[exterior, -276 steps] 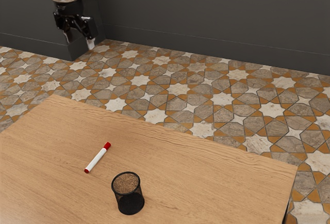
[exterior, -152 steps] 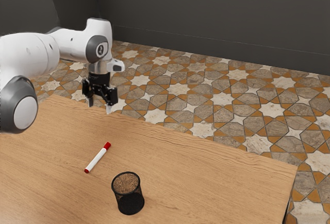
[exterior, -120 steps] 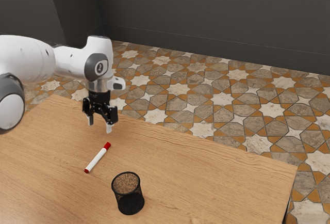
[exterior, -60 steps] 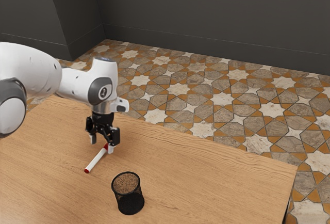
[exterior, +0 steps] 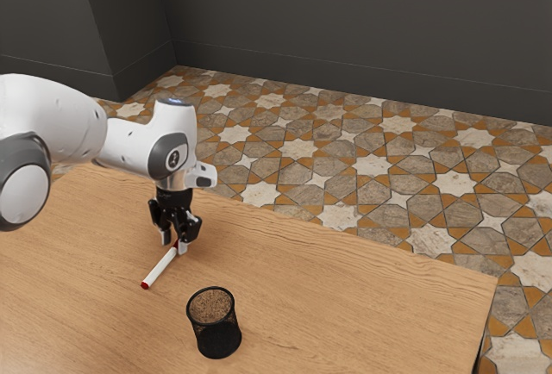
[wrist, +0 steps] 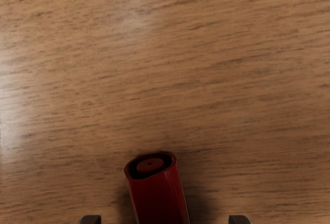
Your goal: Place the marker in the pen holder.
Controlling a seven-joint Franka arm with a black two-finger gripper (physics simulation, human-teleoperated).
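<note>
Robotic fingers (exterior: 182, 247) drew closer together over the capped end of a red-and-white marker (exterior: 160, 268) at a wooden bench (exterior: 345, 288), their spacing narrower than half a second earlier while the Franka arm (exterior: 129, 143) held at almost the same height. They stood apart on either side of the marker's red cap (wrist: 159, 201), clamped on nothing. The change suggested that the grasp was under way, with the lift and the drop into the pen holder yet to come.

The marker lay on the bench, its cap between the fingers and its white barrel running out from them toward the exterior view's lower left. That view also placed the black mesh pen holder (exterior: 218, 338), upright, well apart from the fingers and nearer the camera. The wrist view gave the cap's recessed end and a gap between it and each fingertip, room that further closing would likely need to take up.
</note>
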